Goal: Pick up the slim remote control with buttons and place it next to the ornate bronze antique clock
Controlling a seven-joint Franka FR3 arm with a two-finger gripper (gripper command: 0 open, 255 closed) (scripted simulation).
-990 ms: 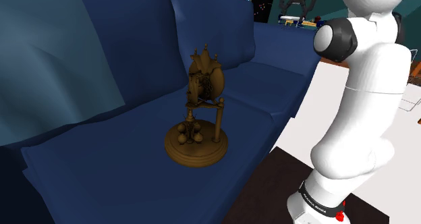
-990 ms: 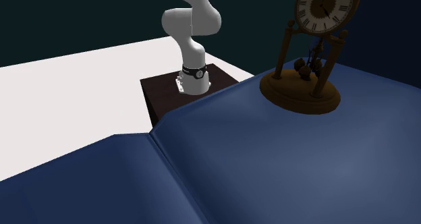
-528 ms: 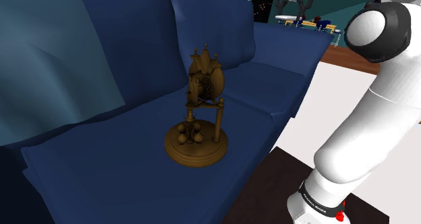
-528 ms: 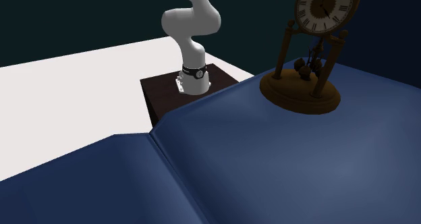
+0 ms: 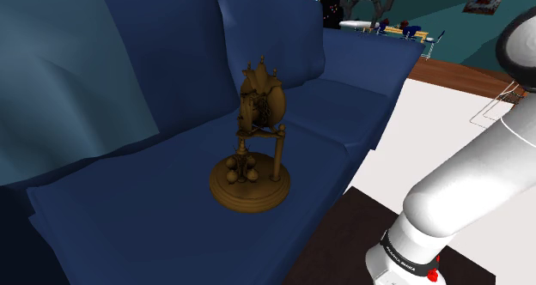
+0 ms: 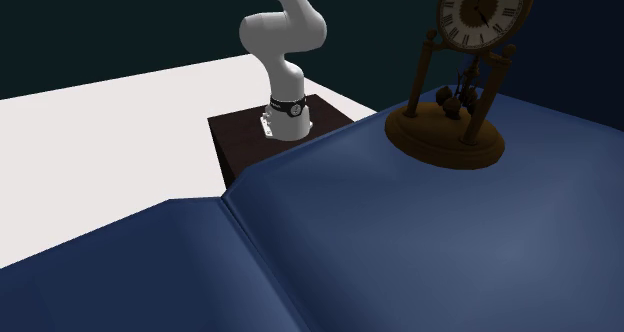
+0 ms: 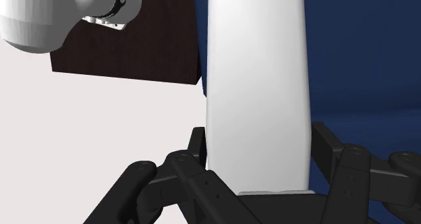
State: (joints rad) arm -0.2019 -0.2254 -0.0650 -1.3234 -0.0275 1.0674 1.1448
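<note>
A long plain white slab, the remote control [image 7: 256, 88], stands between the black fingers of my gripper [image 7: 258, 163], which is shut on it; no buttons show on this face. Beyond it in the wrist view lie the blue sofa cushion [image 7: 364, 47], the dark stand [image 7: 135, 47] and the white floor. The ornate bronze clock [image 5: 253, 146] stands upright on its round base on the sofa seat, seen again with its white dial at the second exterior view's upper right as the clock [image 6: 465, 70].
The blue sofa [image 5: 129, 86] has tall back cushions behind the clock and a seam between seat cushions [image 6: 260, 260]. My white arm [image 5: 464, 197] rises from the dark brown stand [image 6: 250, 145] beside the sofa's edge. Cluttered furniture [image 5: 386, 26] stands far behind.
In the shoulder view my arm's upper links have swung toward that view's right and partly out of it. The clock has not moved, and the grip stays shut.
</note>
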